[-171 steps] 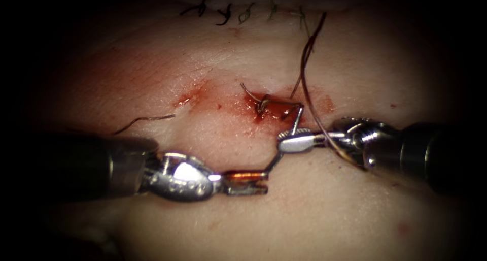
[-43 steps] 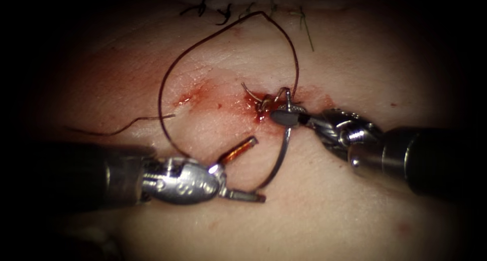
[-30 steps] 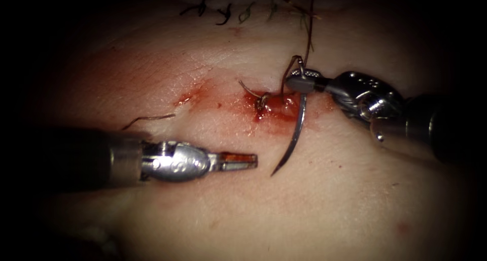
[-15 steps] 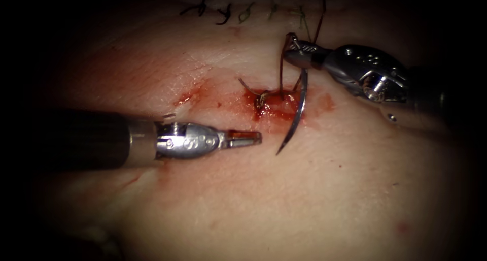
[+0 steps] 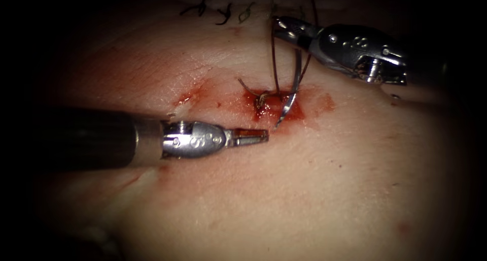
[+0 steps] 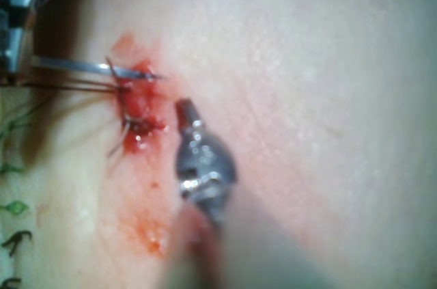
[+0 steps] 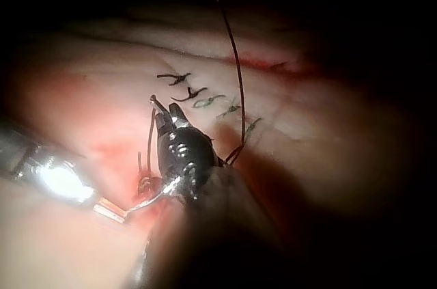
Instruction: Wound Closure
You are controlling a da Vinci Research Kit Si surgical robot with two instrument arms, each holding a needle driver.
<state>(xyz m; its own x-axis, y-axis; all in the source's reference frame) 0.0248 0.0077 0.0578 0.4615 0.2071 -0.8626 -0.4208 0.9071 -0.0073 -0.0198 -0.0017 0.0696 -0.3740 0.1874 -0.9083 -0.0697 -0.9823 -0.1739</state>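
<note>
1. Steel, curved and thin, the needle (image 5: 291, 91) hangs from the right tool (image 5: 284, 28), whose jaws are closed on its thread end, far from the point. Held there, nearly the whole curve is left free, and I judge the grip serves to lift needle and thread clear of the tissue (image 5: 324, 190).
2. The needle is out of the tissue. Its long axis runs from far to near, almost straight down the endoscope view; the point faces near and slightly left, just over the red fluid (image 5: 284, 106) at the cut (image 5: 269, 101).
3. The dark thread (image 5: 274, 63) runs taut from the right tool's jaws down into the cut, just left of the needle, so it is through the tissue there. A second length rises far past the tool.
4. The left tool (image 5: 253, 135) lies near and left of the cut, pointing right, jaws closed on nothing. Its tip stands just beside the wound, clear of needle and thread, probably waiting.
5. A knotted stitch (image 5: 261, 99) with a short cut end (image 5: 246, 87) sits at the cut's left part.
</note>
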